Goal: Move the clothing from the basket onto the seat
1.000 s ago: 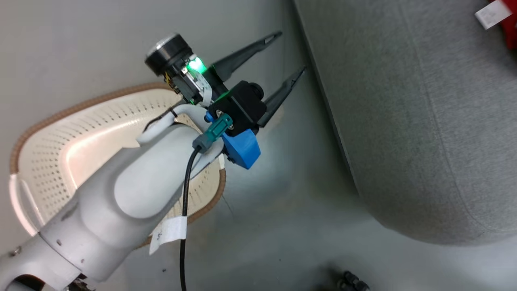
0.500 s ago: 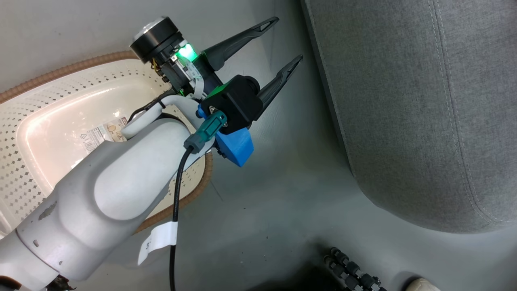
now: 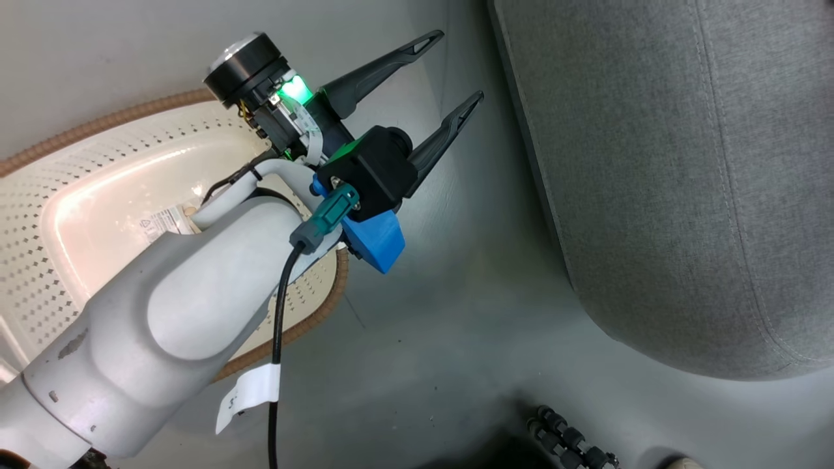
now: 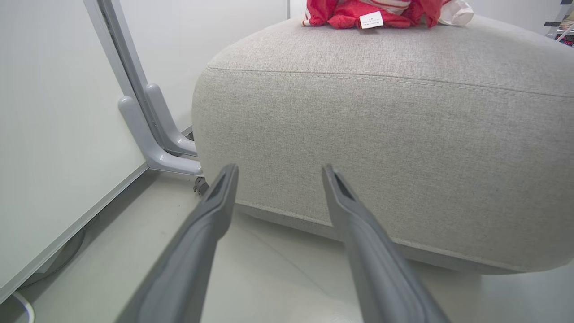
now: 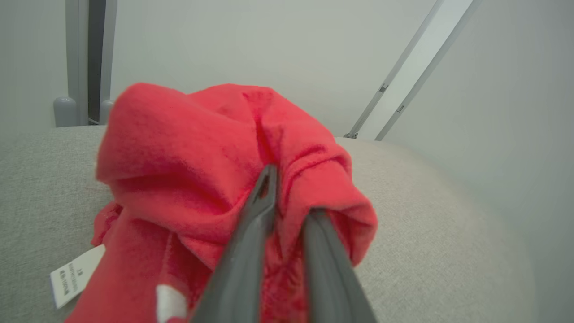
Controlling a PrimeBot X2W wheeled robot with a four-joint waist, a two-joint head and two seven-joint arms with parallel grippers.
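With right gripper [image 5: 291,193] pinching clothing [image 5: 179,170] over seat [image 5: 426,224], left gripper [image 3: 453,68] splayed empty at 12 o'clock: lower, release wide.

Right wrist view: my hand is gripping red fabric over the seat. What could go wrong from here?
1. The right hand is starting to open on the red garment, with fabric bunched around both fingers. On opening it may snag and get dragged off the seat as the arm retreats.
2. The left hand hangs open, low beside the seat's side, its forearm over the basket rim. A careless swing could knock either.
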